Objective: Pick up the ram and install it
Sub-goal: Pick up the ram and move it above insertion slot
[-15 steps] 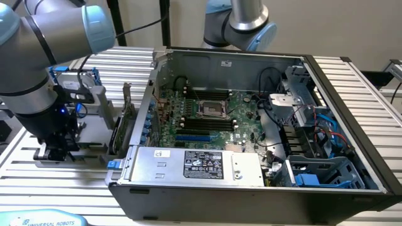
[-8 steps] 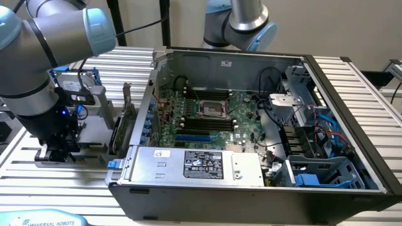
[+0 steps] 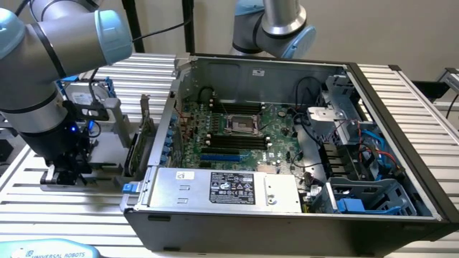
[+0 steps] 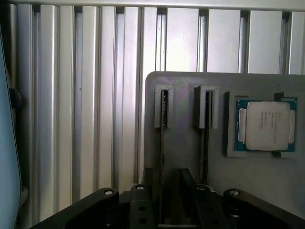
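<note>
End effector [image 4: 167, 175] straddles upright ram [image 4: 164, 109], fingers [image 4: 148, 179] apart; wrist view reveals processor [image 4: 265, 125].

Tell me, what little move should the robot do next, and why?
Probably shut the gripper on the ram. Its open fingers sit on either side of that stick, which stands in the gray holder, so a squeeze seems enough to grip it.

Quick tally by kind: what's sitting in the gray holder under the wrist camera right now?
In the gray holder:
ram, standing on edge in slots: 2
processor, lying flat in its pocket: 1
Total: 3
</note>
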`<state>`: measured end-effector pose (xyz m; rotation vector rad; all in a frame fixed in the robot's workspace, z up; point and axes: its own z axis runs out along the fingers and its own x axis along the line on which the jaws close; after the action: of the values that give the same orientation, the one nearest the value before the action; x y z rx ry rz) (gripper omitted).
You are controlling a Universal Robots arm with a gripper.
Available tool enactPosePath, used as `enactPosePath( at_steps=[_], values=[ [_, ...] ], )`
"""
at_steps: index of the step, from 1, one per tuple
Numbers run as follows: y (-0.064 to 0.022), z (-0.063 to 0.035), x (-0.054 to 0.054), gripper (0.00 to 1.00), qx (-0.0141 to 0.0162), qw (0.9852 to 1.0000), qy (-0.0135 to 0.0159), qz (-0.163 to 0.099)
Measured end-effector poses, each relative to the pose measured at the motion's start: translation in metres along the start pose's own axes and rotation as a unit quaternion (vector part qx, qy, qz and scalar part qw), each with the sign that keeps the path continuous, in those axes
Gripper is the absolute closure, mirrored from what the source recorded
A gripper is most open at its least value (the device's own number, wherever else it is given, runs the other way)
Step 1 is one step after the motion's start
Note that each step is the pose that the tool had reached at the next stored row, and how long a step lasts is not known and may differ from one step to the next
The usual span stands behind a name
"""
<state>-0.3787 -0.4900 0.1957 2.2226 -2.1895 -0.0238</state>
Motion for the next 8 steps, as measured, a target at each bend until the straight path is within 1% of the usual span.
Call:
enactPosePath(
  at_steps=[2,3,4,5,8],
  values=[
    [-0.0001,0.0002,0.0,0.64,0.0,1.0,0.0,0.001],
    [-0.0002,0.0003,0.0,0.66,0.0,1.0,0.0,0.001],
    [-0.0003,0.0004,0.0,0.66,0.0,1.0,-0.0001,0.002],
    [-0.0004,0.0006,0.0,0.73,0.0,1.0,-0.0001,0.004],
    [-0.0011,0.001,0.0,0.73,0.0001,1.0,-0.0003,0.009]
  ],
)
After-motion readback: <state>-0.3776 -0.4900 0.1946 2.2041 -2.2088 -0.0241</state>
